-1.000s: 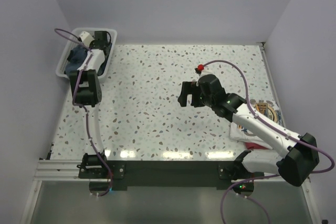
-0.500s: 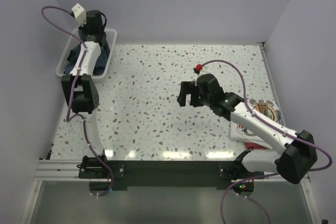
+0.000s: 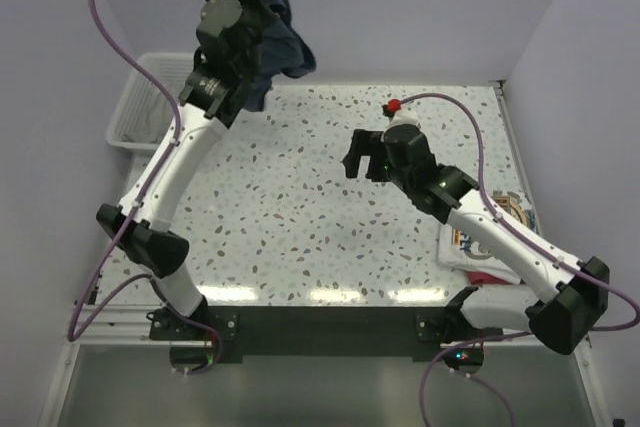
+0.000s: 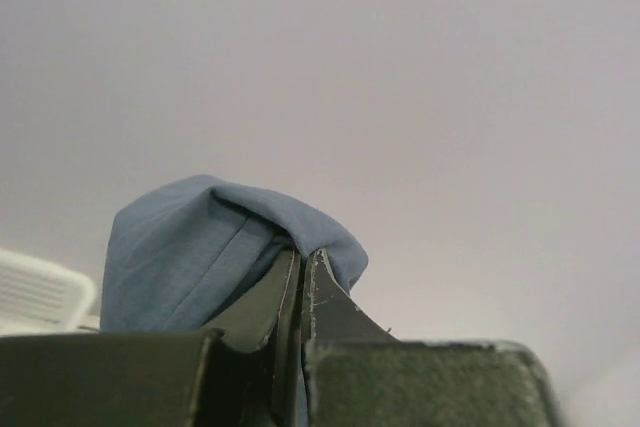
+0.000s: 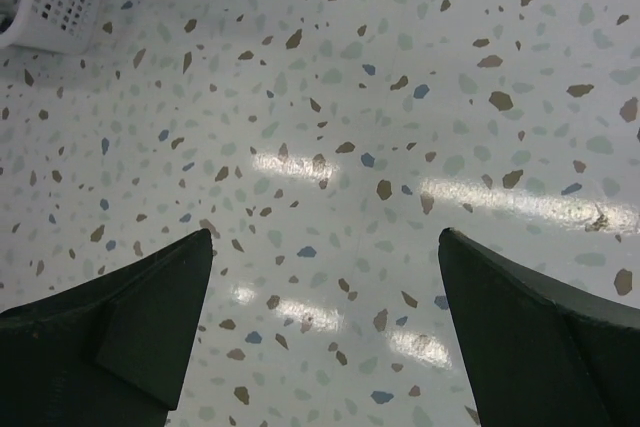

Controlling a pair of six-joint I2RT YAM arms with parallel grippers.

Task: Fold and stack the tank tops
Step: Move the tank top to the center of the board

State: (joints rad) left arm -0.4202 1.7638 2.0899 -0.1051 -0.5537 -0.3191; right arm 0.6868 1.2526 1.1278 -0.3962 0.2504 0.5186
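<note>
Tank top (image 4: 190, 242) pinched inside left claw (image 4: 304, 265), draping over it.

The speckled table (image 3: 300, 217) carries a white mesh basket (image 3: 135, 112) far-left and a white tank top (image 3: 458, 247) right.

No text, label, brand or number can be read in any of the views. The white tank top (image 3: 508, 211), at the right edge of the tabletop (image 3: 300, 197), carries a round blue and orange print. The print is partly hidden and too small to tell if it has letters. The slate-blue tank top (image 4: 180, 247) shows only plain cloth.
</note>
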